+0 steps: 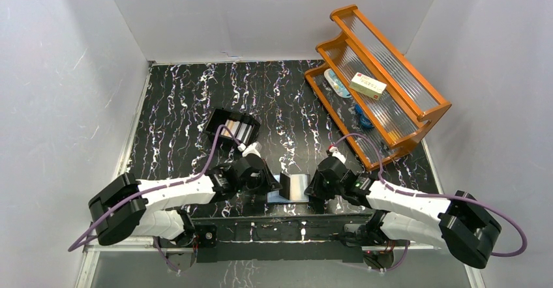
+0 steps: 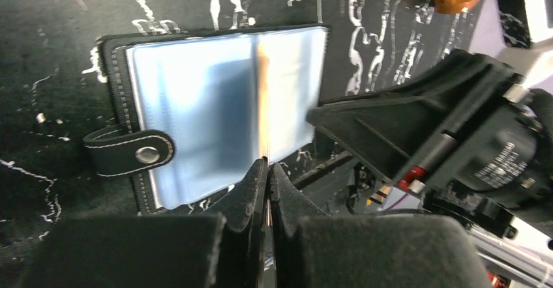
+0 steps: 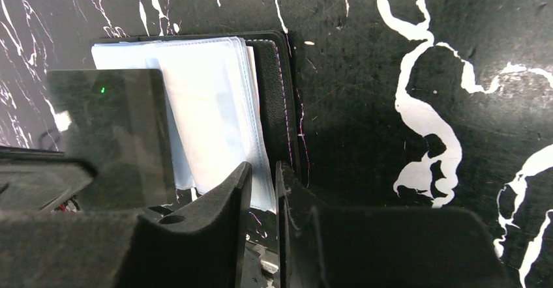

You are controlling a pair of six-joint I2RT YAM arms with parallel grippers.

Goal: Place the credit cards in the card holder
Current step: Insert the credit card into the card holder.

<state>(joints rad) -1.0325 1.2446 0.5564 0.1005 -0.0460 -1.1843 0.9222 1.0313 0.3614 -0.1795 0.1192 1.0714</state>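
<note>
Card holder [image 2: 189, 112] lies flat and wide open on the black marbled table [image 3: 404, 53], pale blue sleeves facing up, right beneath both claws. Left gripper [image 2: 266, 169] is clenched tight on a credit card [image 2: 263, 99], fingers pressed flat against its near edge. The card stands on edge, thin orange rim towards the wrist camera, straight ahead of the fingertips and over the middle of the sleeves. Off to the left of those fingertips, the snap tab [image 2: 130, 152] pokes out from the holder's side. Right gripper [image 3: 262, 176] sits at the holder's opposite edge, jaws nearly together with a slim gap, the sleeve edge running in between them. Whether they truly pinch it, I cannot tell. Seen from that side, the card shows as a dark glossy face just left of the fingers.
</note>
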